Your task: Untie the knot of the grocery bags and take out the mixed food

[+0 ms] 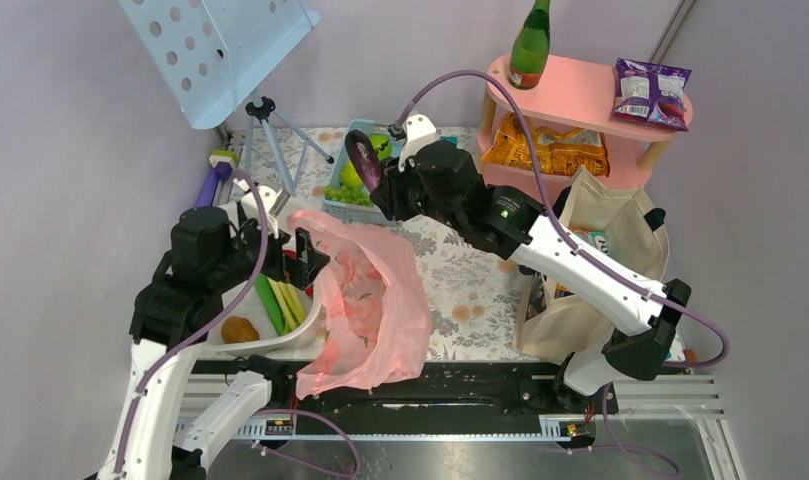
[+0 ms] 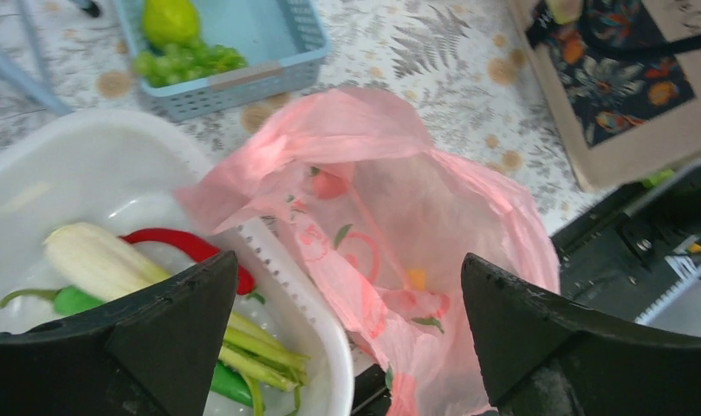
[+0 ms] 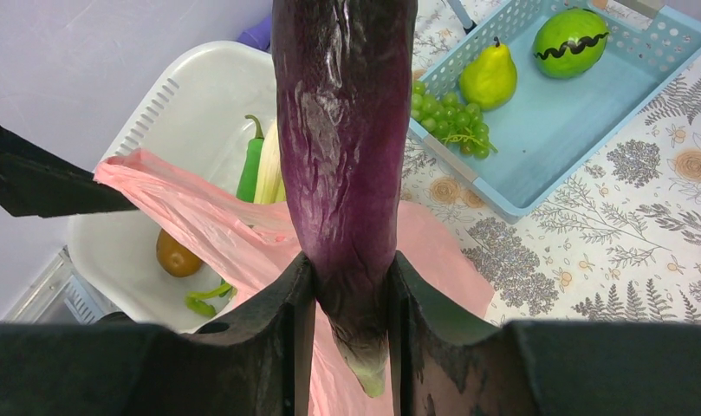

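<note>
The right tool is clamped narrowly on the stem end of the dark purple aubergine, holding it in the air near the blue basket where a pear lies; the aubergine's far tip is cut off in the wrist view. The left tool stands wide and empty over the pink bag, which lies crumpled on the worktop, draped over the white basin. What the bag holds is unclear through the film. Leeks lie in the basin, partly hidden by a finger. The canvas tote is partly behind the right arm.
</note>
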